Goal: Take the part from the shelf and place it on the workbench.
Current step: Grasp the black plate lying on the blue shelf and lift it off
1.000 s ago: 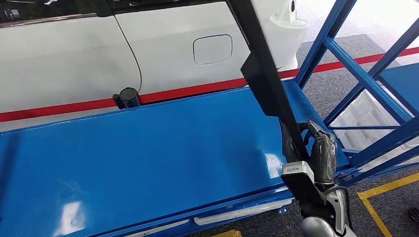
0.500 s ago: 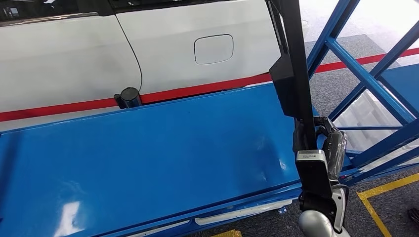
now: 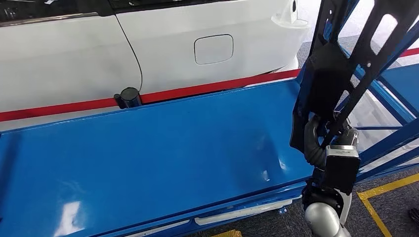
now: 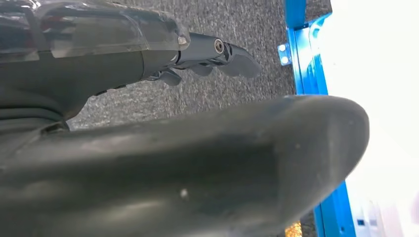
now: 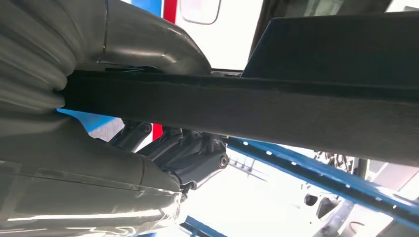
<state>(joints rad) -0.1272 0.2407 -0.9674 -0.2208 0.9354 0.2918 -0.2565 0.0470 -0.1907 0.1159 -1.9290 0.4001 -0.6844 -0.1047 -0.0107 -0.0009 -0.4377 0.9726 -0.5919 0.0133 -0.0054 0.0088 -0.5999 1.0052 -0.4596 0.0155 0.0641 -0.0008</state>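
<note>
Gripping the black part [image 3: 330, 74] upright off the blue desk's [image 3: 148, 148] right end, the right robot hand [image 3: 316, 140] has it off the shelf but not yet laid down, while the left robot hand [image 4: 197, 54] seems empty, fingers loosely extended.

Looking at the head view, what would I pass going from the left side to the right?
Small black cylinder → white car's fuel flap → black part gripped by the right robot hand → blue shelf frame.
</note>
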